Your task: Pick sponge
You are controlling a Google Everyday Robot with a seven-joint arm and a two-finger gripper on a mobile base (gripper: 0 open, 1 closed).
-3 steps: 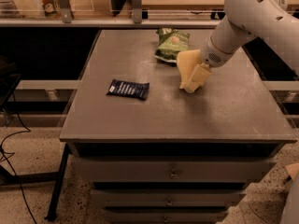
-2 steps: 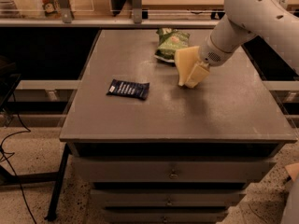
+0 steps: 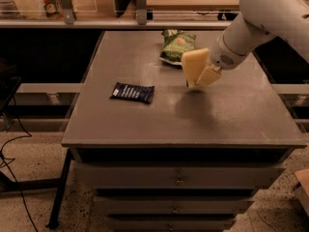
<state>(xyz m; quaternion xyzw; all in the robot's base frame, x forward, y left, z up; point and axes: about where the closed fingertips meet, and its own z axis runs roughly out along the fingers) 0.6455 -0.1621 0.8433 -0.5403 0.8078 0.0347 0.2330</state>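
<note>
The sponge (image 3: pixel 193 63) is mostly hidden between the gripper's fingers, held up off the grey table (image 3: pixel 145 124) just right of its middle, with a soft shadow on the tabletop below it. My gripper (image 3: pixel 200 80) reaches in from the upper right on the white arm (image 3: pixel 251 28) and is shut on the sponge. One pale yellow finger (image 3: pixel 209 75) shows against the sponge's right side; the other finger is in plain view on the left.
A green crinkled chip bag (image 3: pixel 177 45) lies just behind the sponge. A dark snack bar (image 3: pixel 132 92) lies left of centre. A shelf with a railing (image 3: pixel 140 4) runs behind the table. Drawers (image 3: pixel 178 178) are below the tabletop.
The gripper and sponge have moved a little up and to the left, away from the tabletop. The chip bag and snack bar have not moved.
</note>
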